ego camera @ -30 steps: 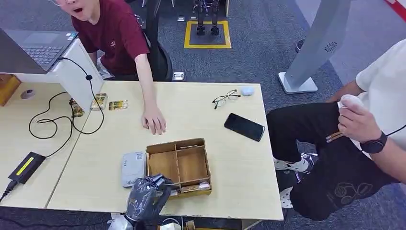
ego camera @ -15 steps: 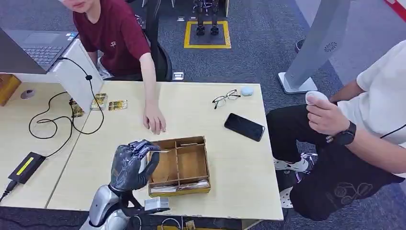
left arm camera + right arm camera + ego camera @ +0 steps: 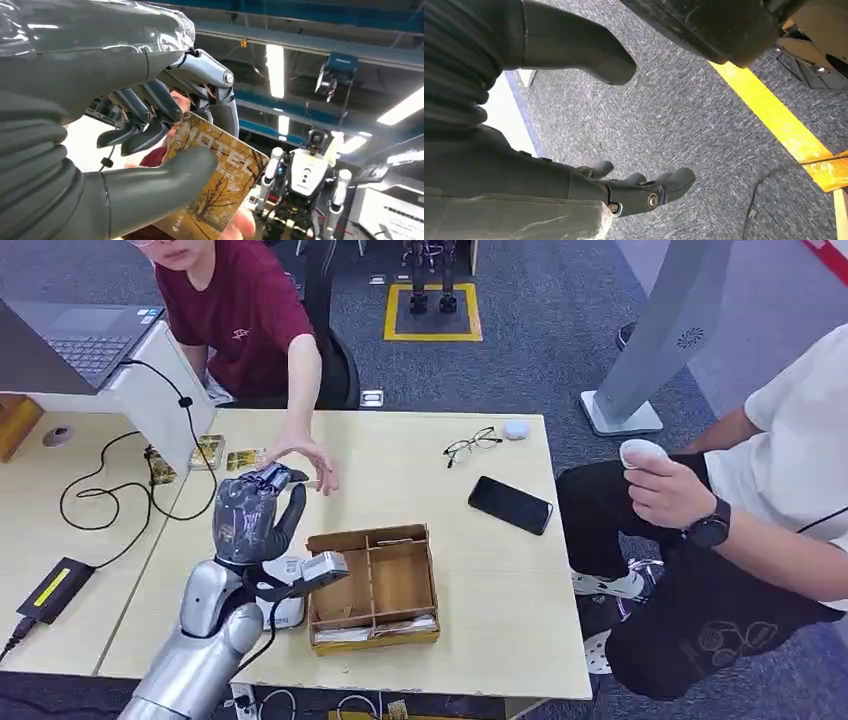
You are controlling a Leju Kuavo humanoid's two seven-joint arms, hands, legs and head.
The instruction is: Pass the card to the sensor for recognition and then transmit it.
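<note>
- Head view, nearest: the silver left arm [image 3: 205, 640] rises from the near edge of the light wooden table [image 3: 500, 610], and behind it a grey card reader [image 3: 283, 602] lies on the tabletop, partly hidden.
- Just right of the arm sits an open wooden box [image 3: 375, 585] with dividers; flat cards lie in its near compartment.
- Left hand [image 3: 255, 515] is raised above the table, left of the box and beyond the reader.
- In the left wrist view the left hand [image 3: 150, 115] pinches a golden card [image 3: 215, 185] printed with "HOTEL" and bare trees, the thick thumb [image 3: 165, 180] pressed on its face and the darker fingers [image 3: 145, 120] curled behind it.
- A person's hand [image 3: 305, 458] reaches across the table to the card's far side, its fingertips close to the robot's fingers; whether they touch the card I cannot tell.
- Right hand [image 3: 634, 190] hangs over grey carpet [image 3: 704, 115] beside a yellow floor stripe [image 3: 774, 125], fingers apart and holding nothing.
- Further right on the table lies a black phone [image 3: 511, 504], and beyond it a pair of glasses [image 3: 471, 445] and a small white object [image 3: 516, 429].
- At the far left, a black cable [image 3: 130, 490] loops across the table, two more golden cards [image 3: 228, 456] lie by a white stand, and a laptop [image 3: 75, 340] sits beyond.
- A second person [image 3: 760, 500] sits to the right of the table, holding a white object.
</note>
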